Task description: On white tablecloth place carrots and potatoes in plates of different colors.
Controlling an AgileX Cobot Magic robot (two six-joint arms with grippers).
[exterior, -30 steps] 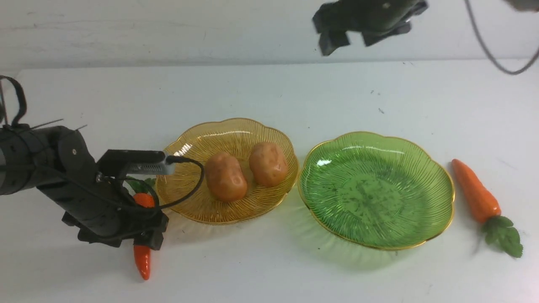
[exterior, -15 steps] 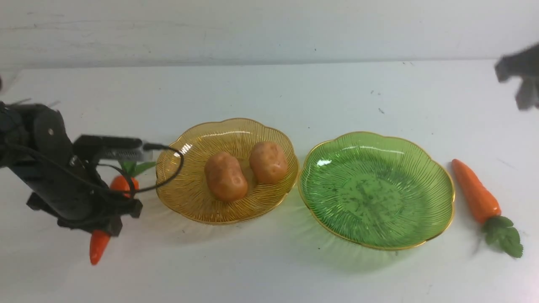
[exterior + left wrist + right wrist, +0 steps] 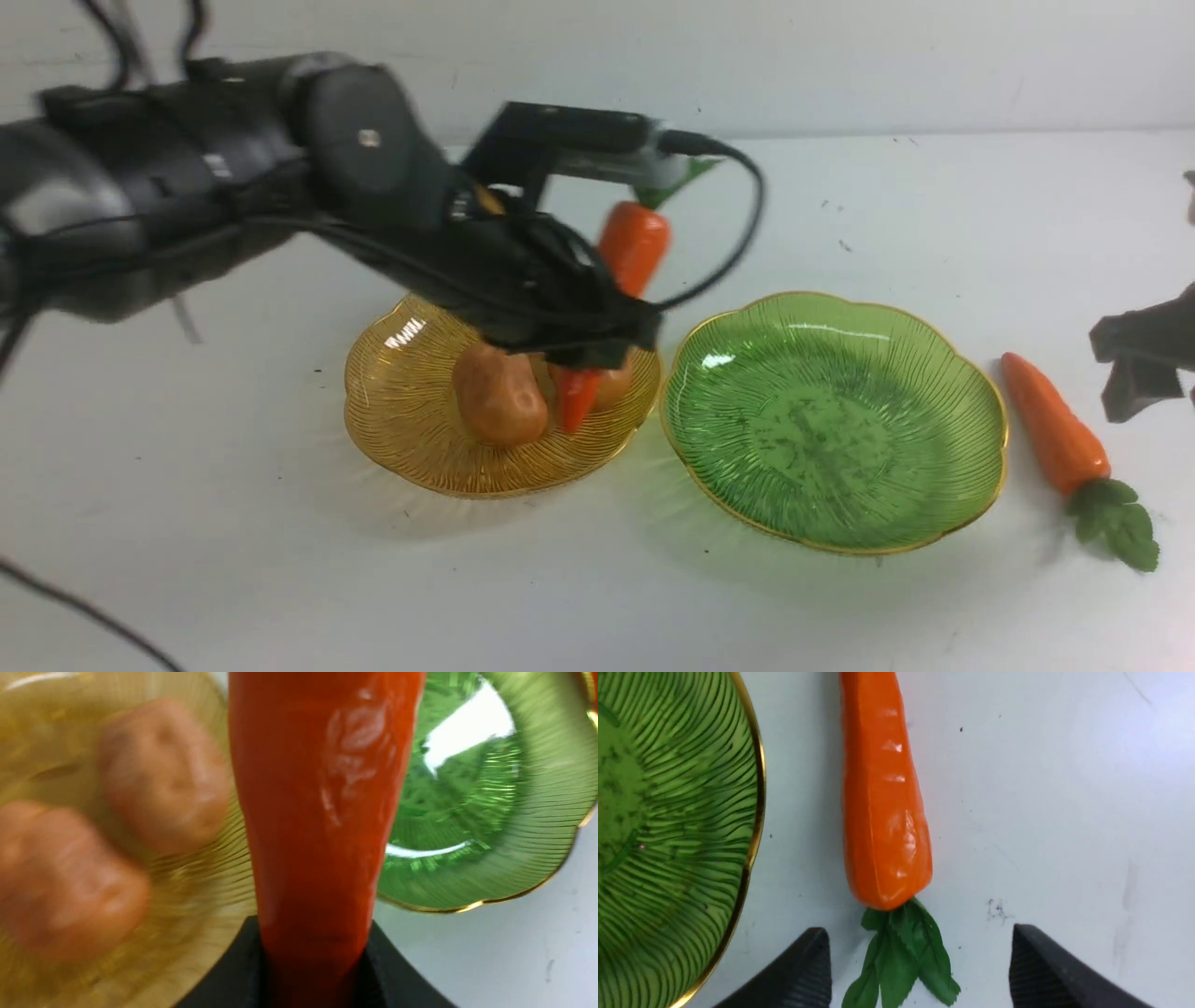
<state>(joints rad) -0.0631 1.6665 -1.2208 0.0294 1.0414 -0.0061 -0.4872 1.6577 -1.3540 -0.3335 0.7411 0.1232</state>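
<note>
The left claw (image 3: 588, 347) is closed on the first carrot (image 3: 633, 245), clamping it at mid-length. The carrot hangs nearly upright, leafy top upward and tapered tip downward, over the right-hand part of the amber plate (image 3: 401, 411). The tip sits in front of the paler potato (image 3: 618, 385); contact between the two cannot be confirmed, since the arm covers that area. The darker potato (image 3: 499, 397) lies just beside the paler one, and both rest inside the amber plate. In the left wrist view, the carrot runs between the potatoes on one side and the green plate (image 3: 840, 420) on the other. The green plate holds nothing and stands on the white tablecloth (image 3: 280, 560) just right of the amber plate, rims near each other. The second carrot (image 3: 1055, 425) lies flat on the tablecloth beside the right rim of the green plate, leaves toward the robot. The right claw (image 3: 920, 956) is spread wide and grips nothing; its two fingers are still well above the second carrot.
</note>
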